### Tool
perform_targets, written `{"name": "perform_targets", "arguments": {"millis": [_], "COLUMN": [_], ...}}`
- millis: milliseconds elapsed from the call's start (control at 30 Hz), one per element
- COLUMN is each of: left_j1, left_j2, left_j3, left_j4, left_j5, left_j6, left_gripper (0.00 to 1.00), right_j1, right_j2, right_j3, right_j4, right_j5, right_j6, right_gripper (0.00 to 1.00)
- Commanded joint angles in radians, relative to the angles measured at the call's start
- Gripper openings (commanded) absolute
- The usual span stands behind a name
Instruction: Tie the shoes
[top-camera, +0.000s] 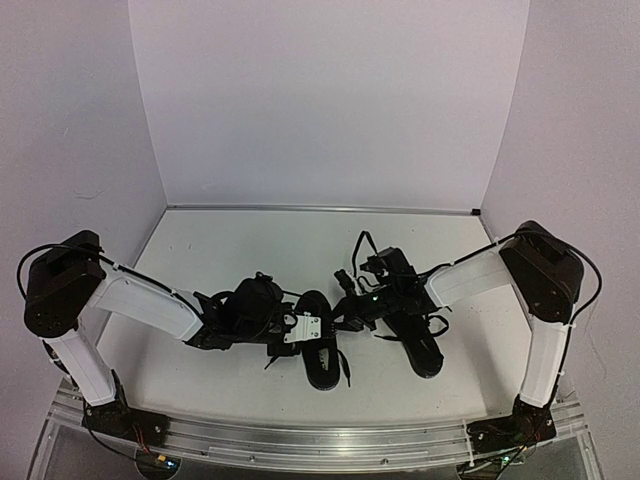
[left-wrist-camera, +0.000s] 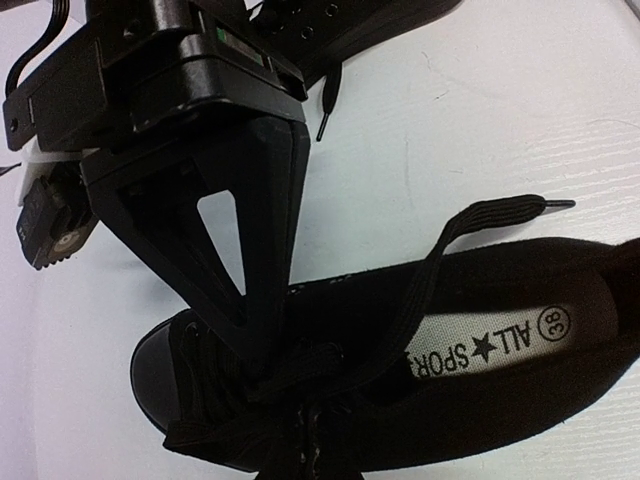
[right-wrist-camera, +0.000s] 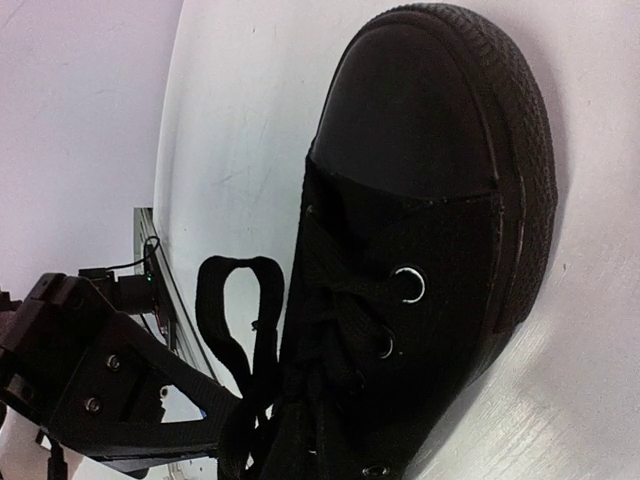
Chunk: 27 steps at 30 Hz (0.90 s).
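Left black two-finger gripper (left-wrist-camera: 255, 350): fingers pressed together, tips down in the lacing of the left shoe.
Left all-black canvas low-top shoe (top-camera: 325, 370): mid-table, slightly nearer than its mate. White insole label (left-wrist-camera: 500, 345) marked 38. Flat black lace end (left-wrist-camera: 500, 212) loose over the white tabletop (left-wrist-camera: 480, 120).
Left all-black low-top shoe (right-wrist-camera: 430, 180): smooth toe cap, textured sole rim, metal eyelets (right-wrist-camera: 408, 284), upright lace loop (right-wrist-camera: 238, 290).
Right black gripper (right-wrist-camera: 232, 425): apart or together, cannot tell.
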Motion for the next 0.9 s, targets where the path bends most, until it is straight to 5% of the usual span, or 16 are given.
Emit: {"name": "perform_targets", "arguments": {"millis": [0,867], "left_j1": [-0.005,-0.004], "left_j2": [-0.009,0.023], "left_j3": [0.023,0.047], "left_j4": [0.03,0.033], "left_j5": [-0.017,-0.03], "left_j6": [0.018,0.026], "left_gripper": [0.0,0.0], "right_j1": [0.019,0.018], "right_j2": [0.035,-0.062], "right_j3": [0.053,-0.016], "right_j4": [-0.06,0.047], "right_j5": [-0.033,-0.074], "right_j6": [-0.056,0.001], "right_gripper": [0.01,0.03]}}
